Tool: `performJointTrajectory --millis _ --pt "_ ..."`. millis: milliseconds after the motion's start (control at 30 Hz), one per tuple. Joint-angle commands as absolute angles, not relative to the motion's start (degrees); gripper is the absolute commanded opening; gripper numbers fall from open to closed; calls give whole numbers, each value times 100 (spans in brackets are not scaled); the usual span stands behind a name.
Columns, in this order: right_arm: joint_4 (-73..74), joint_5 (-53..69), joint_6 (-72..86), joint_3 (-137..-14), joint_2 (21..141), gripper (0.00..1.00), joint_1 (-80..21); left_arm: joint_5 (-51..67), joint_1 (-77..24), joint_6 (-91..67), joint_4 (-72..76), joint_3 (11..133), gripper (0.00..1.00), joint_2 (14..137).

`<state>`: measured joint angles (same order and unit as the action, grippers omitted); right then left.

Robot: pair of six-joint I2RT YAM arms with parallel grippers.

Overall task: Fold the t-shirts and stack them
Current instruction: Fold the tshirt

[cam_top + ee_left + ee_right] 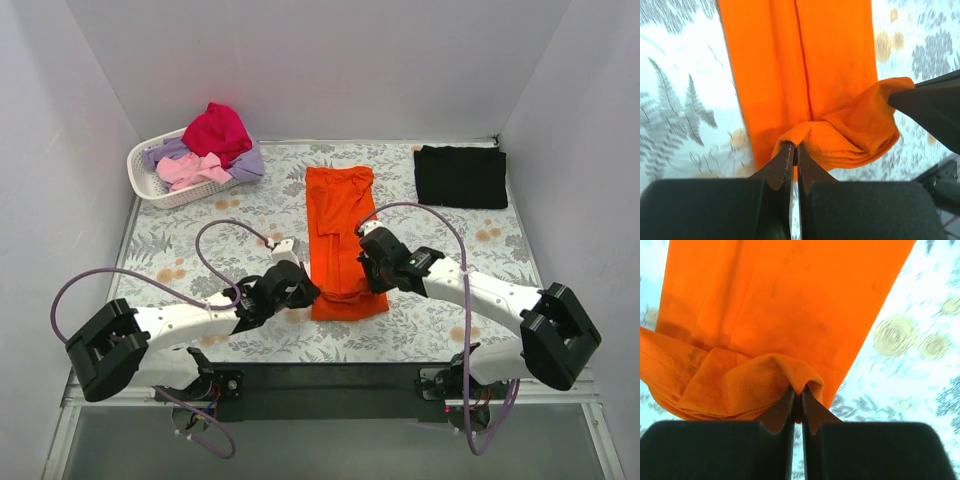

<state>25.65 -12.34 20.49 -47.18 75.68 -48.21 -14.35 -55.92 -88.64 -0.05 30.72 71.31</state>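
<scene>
Orange t-shirt (338, 235), narrow strip mid-table, right of basket (150, 180). Left gripper (794, 150) and right gripper (797, 395) pinch near hem corners, jaws clamped. Risk: uneven lift skews fold; thin pinch may slip.

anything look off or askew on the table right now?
Nothing spilled or damaged. The orange t-shirt is a long strip lying slightly crooked, its near end bunched where the left gripper and right gripper pinch it. A lavender t-shirt droops over the basket rim. The black t-shirt lies folded flat.
</scene>
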Motion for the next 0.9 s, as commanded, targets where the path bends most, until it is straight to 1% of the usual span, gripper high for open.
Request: performJointTrajectory --millis 0,233,367,633,867 --pt "1925 -1503 1662 -5123 7865 1 -4510 -1415 -5161 -8324 746 3348 0 7329" --pt "1512 -1450 1442 -5458 8498 1 -4079 -993 -4571 -7902 1098 3902 0 8251" --pt "1406 -1406 1327 -5642 8779 1 -3807 -765 -4211 -7787 1213 4130 0 8568" --pt "1327 -1336 1248 -5871 9088 1 -3507 -502 -3867 -7647 1301 4517 0 9061" --pt "1318 -1310 1134 -6328 9500 1 -3410 -282 -3674 -7541 1309 4799 0 9413"
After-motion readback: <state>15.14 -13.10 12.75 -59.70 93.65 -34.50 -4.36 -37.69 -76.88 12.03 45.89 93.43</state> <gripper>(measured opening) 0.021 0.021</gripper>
